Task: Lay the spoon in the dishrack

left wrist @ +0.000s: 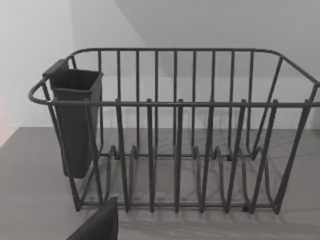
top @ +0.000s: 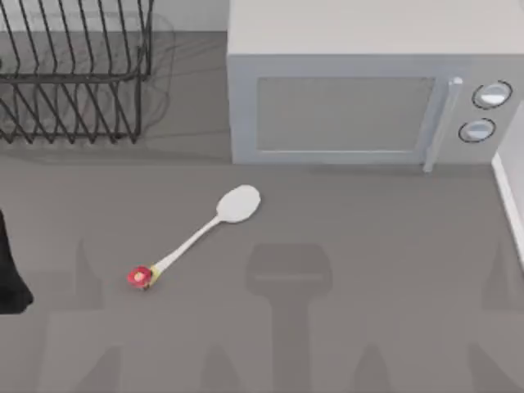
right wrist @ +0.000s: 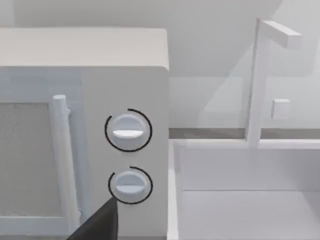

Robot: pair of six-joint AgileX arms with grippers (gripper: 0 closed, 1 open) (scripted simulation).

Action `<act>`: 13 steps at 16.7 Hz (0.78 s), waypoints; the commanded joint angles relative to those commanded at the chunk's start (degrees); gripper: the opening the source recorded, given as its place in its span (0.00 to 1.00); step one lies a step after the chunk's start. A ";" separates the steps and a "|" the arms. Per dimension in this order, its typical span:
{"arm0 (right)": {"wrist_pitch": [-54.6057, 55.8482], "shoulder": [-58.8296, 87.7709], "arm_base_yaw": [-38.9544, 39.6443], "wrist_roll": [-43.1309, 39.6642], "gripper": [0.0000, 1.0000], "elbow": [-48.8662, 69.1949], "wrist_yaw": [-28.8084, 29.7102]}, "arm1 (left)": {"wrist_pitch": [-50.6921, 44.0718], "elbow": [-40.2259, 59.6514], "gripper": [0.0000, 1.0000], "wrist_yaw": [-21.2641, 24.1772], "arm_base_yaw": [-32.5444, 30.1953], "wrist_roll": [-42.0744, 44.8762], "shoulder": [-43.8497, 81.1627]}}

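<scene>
On the desk (top: pixel 393 270), in front of the microwave (top: pixel 360 90), the spoon (top: pixel 201 236) lies flat, well apart from the dishrack (top: pixel 74 74) at the far left. Grasp mid-handle; nothing blocks the way. I cannot tell how either arm's jaws stand.

No readable text, labels or numbers anywhere.

The microwave (top: pixel 372 82) has a plain door and two dials (right wrist: pixel 128 131) ringed by thin dark arcs with no digits or marks beside them; its casing bears no brand. The dishrack (left wrist: pixel 175 135), its dark cup (left wrist: pixel 75 120), the spoon (top: pixel 201 233) and the table (top: pixel 393 270) carry no lettering either.
</scene>
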 joint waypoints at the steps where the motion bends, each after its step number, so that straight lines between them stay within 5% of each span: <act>1: 0.00 0.00 0.00 0.00 1.00 0.00 0.00 | 0.00 0.00 1.00 0.00 0.00 0.00 0.00; 7: 0.00 0.00 0.00 0.00 1.00 0.00 0.00 | -6.27 8.39 1.00 0.02 -2.64 1.83 8.98; 13: 0.00 0.00 0.00 0.00 1.00 0.00 0.00 | -23.17 31.66 1.00 0.06 -9.76 6.76 37.66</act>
